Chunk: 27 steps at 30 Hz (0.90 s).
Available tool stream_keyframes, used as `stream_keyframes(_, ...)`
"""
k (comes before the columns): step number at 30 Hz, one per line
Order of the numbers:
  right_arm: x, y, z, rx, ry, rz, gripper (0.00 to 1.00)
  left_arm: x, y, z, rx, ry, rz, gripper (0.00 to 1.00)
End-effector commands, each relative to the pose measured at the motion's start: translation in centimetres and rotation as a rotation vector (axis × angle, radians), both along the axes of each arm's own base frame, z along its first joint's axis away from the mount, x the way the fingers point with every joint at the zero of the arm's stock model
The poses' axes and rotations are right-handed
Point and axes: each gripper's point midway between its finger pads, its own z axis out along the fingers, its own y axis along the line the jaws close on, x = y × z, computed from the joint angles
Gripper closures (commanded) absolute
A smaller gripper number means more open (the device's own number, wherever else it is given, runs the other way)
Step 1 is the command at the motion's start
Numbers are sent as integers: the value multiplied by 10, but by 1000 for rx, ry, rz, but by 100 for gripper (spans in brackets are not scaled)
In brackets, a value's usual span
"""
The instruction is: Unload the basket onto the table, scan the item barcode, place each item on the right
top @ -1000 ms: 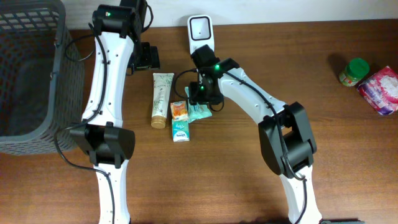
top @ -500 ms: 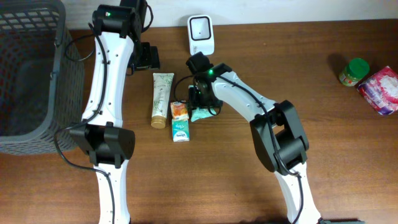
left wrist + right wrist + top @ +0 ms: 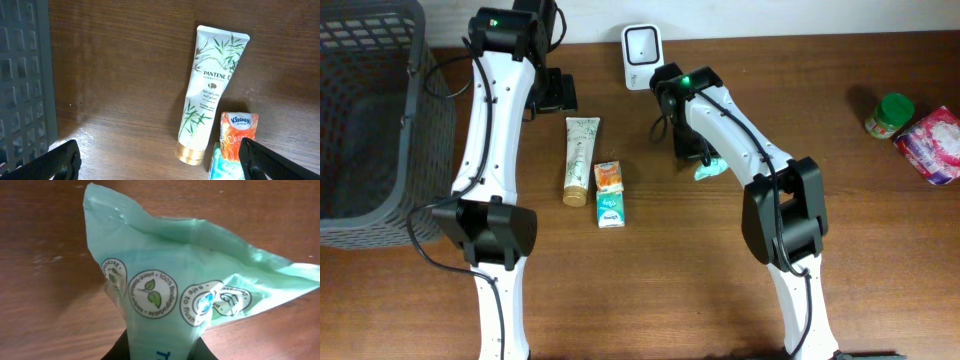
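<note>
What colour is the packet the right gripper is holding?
The packet is pale mint green with small round printed badges, clearest in the right wrist view.

"PANTENE" is printed on the white leaf-patterned tube (image 3: 212, 90), with smaller lines beneath it too fine to be read with certainty. "Kleenex" is seen on the orange tissue pack (image 3: 239, 135). On the green plastic packet (image 3: 190, 295), round seals are printed upside down, reading "100% biodegradable" and "safe to flush".
</note>
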Motion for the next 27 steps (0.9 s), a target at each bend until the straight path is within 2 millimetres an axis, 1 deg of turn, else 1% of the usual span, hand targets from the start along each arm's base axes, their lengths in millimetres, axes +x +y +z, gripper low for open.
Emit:
stream_keyframes(1,-13,-16,-19,-108,13,-46,84,-1,1,4,15,-7,-12,1)
stream_keyframes(2,-20,-16,-25,-115,32,-47,82,-1,1,3,15,-6,-12,1)
stream_keyframes(4,-29,-12,-30,-117,60,-41,63,-1,1,3,15,-6,-12,1)
stream_keyframes(6,-32,-7,-31,-103,72,-36,54,-1,1,3,15,-6,-12,1)
stream_keyframes(8,-33,-9,-24,-114,80,-34,46,-1,1,3,15,-6,-12,1)
stream_keyframes(9,-32,-10,-16,-127,79,-32,44,-1,1,3,15,-6,-12,1)
stream_keyframes(11,-28,-11,-4,-163,58,-15,43,-1,1,3,15,-6,-12,1)
stream_keyframes(12,-26,-12,-1,-197,39,0,40,-1,1,3,15,-6,-12,1)
stream_keyframes(13,-25,-11,0,-210,28,10,39,-1,1,3,15,-6,-12,1)
stream_keyframes(16,-21,3,-3,-189,-6,31,40,-1,1,3,15,-6,-12,1)
stream_keyframes(18,-21,9,-9,-183,-18,40,41,-1,1,3,15,-6,-12,1)
stream_keyframes(19,-21,9,-10,-190,-22,35,44,-1,1,3,15,-6,-12,1)
stream_keyframes(20,-21,5,-9,-209,-35,23,45,-1,1,3,15,-6,-12,1)
stream_keyframes(24,-23,1,-15,-229,-31,25,46,-1,1,3,15,-6,-12,1)
stream_keyframes(27,-26,-2,-29,-235,-32,26,46,-1,1,3,15,-6,-12,1)
